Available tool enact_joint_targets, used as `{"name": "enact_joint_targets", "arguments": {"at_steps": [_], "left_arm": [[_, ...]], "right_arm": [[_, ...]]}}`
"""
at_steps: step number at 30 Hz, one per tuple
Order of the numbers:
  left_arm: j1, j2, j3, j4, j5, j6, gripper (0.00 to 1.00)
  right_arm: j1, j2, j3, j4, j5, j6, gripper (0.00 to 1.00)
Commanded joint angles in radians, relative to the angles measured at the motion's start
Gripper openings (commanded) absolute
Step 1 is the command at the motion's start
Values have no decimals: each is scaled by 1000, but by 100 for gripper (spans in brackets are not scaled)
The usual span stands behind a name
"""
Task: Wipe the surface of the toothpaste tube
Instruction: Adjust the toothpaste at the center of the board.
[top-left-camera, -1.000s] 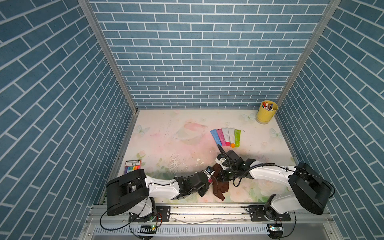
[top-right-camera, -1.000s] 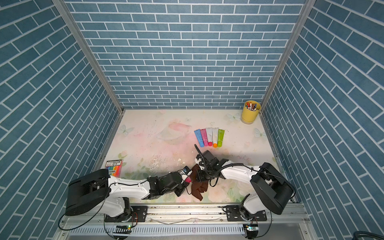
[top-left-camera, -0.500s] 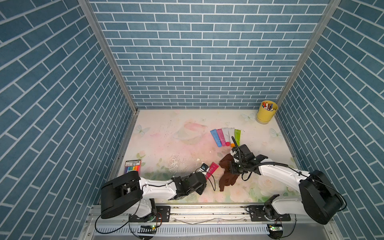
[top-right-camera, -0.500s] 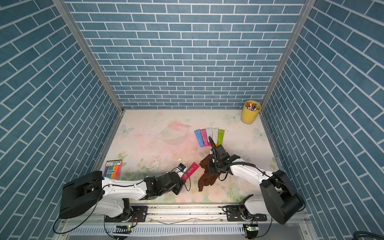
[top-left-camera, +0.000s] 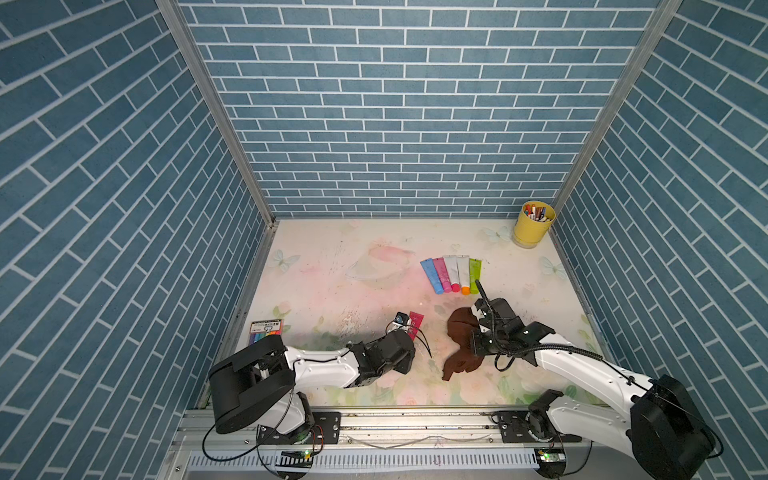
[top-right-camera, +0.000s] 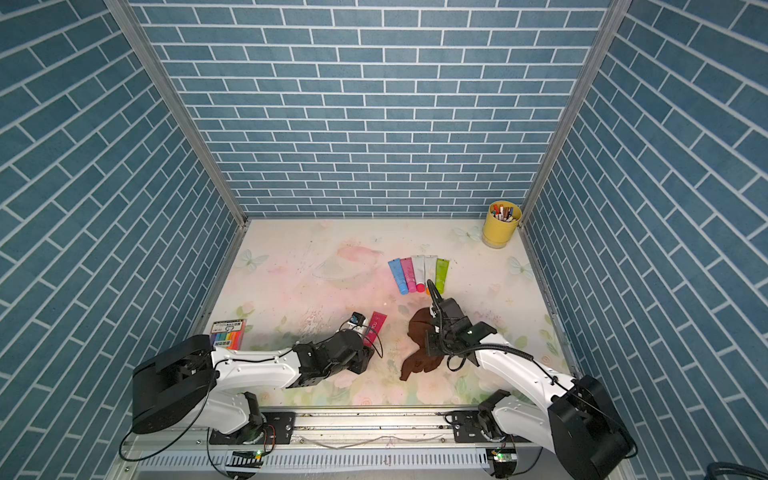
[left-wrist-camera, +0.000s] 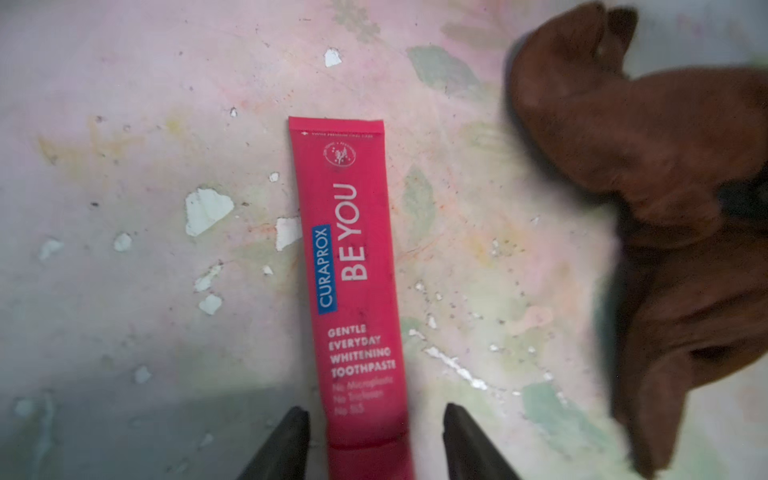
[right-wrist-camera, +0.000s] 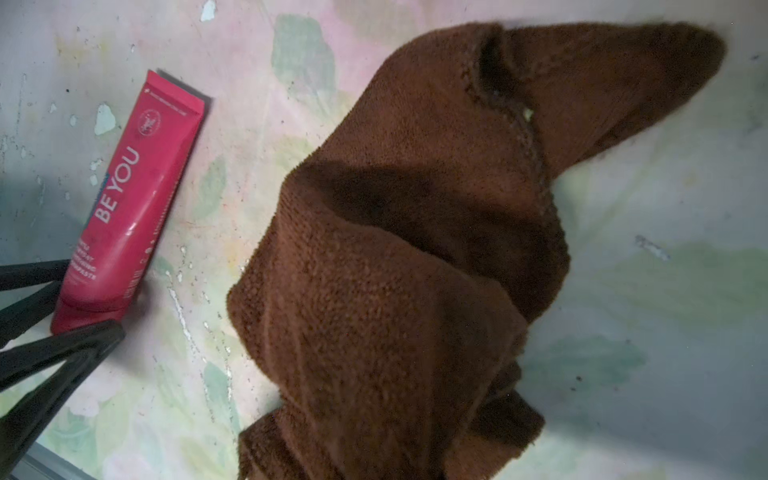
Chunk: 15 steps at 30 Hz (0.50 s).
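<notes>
Toothpaste tube (left-wrist-camera: 353, 270), red, lies flat on the table (top-left-camera: 332, 266), printed side up. It sits near the front edge, roughly 6 o'clock of the table in both top views (top-right-camera: 376, 326). Crimped end points to about 1 o'clock, cap end to 7 o'clock at the left arm.

Left gripper (left-wrist-camera: 376, 409): jaws spread, one black finger (left-wrist-camera: 291, 440) each side of the cap end. Gaps show on both sides, so nothing is clamped.

Right gripper (top-left-camera: 476, 338): jaws pressed together, looks like pinching the brown cloth (right-wrist-camera: 395, 270). The fingertips are buried in the fabric, so the exact bite isn't visible. Cloth is bunched at 3 o'clock of the tube, near it but clearly apart, with bare table between them.

Five other tubes (top-left-camera: 451, 274) sit in a row at 1 o'clock. Marker pack (top-left-camera: 266, 330) is at 9 o'clock and the yellow cup (top-left-camera: 533, 224) is in the far corner at 2 o'clock.

Progress, my read: no wiping contact right now, with the tube set down and the cloth off it. This is either the end of the job or a gap between passes. Can't tell from here whether the face is clean. The underside is against the table, so if it needs wiping, that's left.
</notes>
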Motion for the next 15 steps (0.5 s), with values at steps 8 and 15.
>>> {"name": "enact_joint_targets", "arguments": {"at_steps": [8,15], "left_arm": [[188,-101,113,-51,245,82,63],[346,38,123,29,544,120,51]], "right_arm": [[-3,-5,-12,12,-39,-51,0],[-2,-16,-20,25,-69,-56,0]]}}
